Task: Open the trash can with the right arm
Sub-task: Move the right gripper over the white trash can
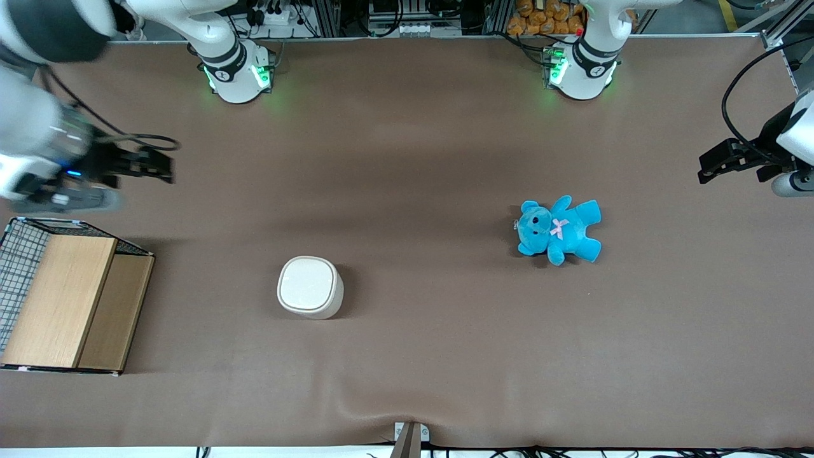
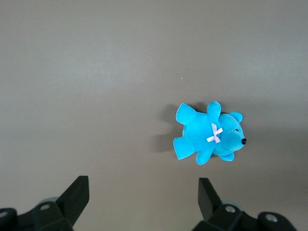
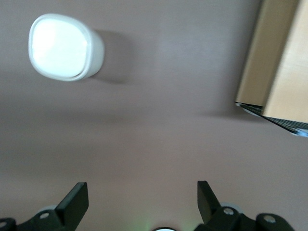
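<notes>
The trash can [image 1: 310, 287] is a small cream-white rounded-square bin with its flat white lid lying level and shut. It stands on the brown table, nearer the front camera than the arm bases. The right wrist view shows the trash can [image 3: 65, 47] from above. The right arm [image 1: 38, 121] hangs high over the working arm's end of the table. Its black gripper [image 1: 152, 164] is well apart from the bin and farther from the front camera. That gripper [image 3: 142, 195] is open, with only bare table between its fingers.
A wood-panelled wire basket [image 1: 63, 299] sits at the working arm's end, beside the bin; the basket [image 3: 276, 72] also shows in the right wrist view. A blue teddy bear [image 1: 559, 230] lies toward the parked arm's end. Brown cloth [image 1: 407, 356] covers the table.
</notes>
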Robot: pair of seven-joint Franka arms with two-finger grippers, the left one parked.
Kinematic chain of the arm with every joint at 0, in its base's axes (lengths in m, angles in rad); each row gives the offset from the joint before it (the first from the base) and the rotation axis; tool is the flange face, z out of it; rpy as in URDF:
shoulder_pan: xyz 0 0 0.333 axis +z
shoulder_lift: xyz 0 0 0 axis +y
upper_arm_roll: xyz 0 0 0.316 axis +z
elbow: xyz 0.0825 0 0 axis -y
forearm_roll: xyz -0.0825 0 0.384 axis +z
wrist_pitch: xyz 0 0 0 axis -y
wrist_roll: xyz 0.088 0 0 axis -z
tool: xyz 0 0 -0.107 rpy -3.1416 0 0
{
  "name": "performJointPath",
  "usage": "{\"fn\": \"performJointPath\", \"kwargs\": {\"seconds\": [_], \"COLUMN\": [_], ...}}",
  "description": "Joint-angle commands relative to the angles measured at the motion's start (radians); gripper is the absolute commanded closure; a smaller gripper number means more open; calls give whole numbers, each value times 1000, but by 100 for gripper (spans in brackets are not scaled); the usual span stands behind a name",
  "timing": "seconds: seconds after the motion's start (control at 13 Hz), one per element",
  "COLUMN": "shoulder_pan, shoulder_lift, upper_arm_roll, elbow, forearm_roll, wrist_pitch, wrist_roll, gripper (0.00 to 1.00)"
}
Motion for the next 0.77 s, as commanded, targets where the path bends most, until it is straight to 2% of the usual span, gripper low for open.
{"fn": "performJointPath", "kwargs": {"seconds": [0.0, 0.15, 0.23, 0.31, 0.46, 0.54, 0.69], "shoulder_pan": [56, 59, 65, 73, 105, 122, 168], "shoulder_lift": [49, 52, 52, 54, 71, 94, 132], "upper_arm_roll": [-9, -11, -11, -9, -11, -9, -11], "elbow": [31, 27, 24, 24, 21, 22, 22], "forearm_roll": [54, 134, 138, 138, 135, 136, 127], "wrist_pitch": [-5, 61, 75, 86, 172, 211, 281], "wrist_roll": [10, 23, 25, 34, 36, 37, 55], "gripper": [0, 0, 2, 22, 42, 58, 71]}}
